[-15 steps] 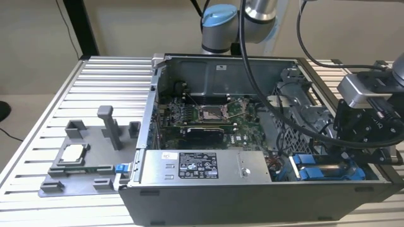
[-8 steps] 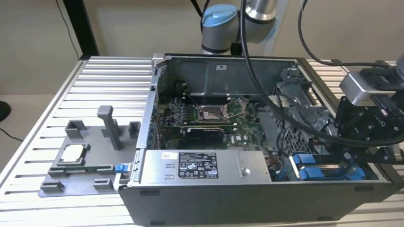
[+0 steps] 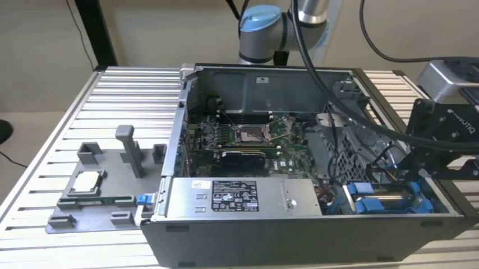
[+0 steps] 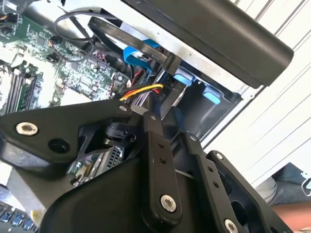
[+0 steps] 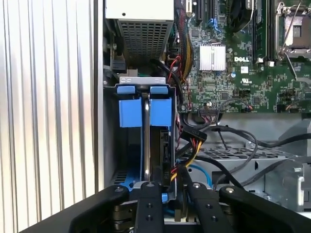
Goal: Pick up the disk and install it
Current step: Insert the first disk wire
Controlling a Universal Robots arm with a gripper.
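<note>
**Reaching into the drive bay of an open case**

Poised low over the front corner of the case (image 3: 299, 235), at the exterior view's right, with the hand (image 5: 171, 188) dipped into the drive bay. Closed, but impossible to tell whether pinching anything.

Standing on edge inside that bay: the disk (image 5: 160, 110), its blue bracket toward the first wrist view, two blue tabs side by side at the end away from the hand and a thin silver edge running down between them to the hand. Seen in the exterior view as blue plastic around a grey slab (image 3: 389, 200), just below the black hand body. Seen in the second wrist view as blue tabs (image 4: 183, 77) under the dark case rim.

Packed close beside the bay: a bundle of red, yellow and black wires (image 5: 187, 150), touching or nearly touching the bracket; cannot tell which. Beyond them, the green motherboard (image 5: 243, 77) with a finned silver heatsink (image 5: 212, 57).

Lying along the case's near wall: a grey power supply (image 3: 235, 196) with a white label, just beside the bay.

Resting on the slatted metal worktop (image 3: 112, 95), right beside the case at the exterior view's left: a grey fixture (image 3: 105, 207) carrying a small square chip (image 3: 84, 182).
</note>
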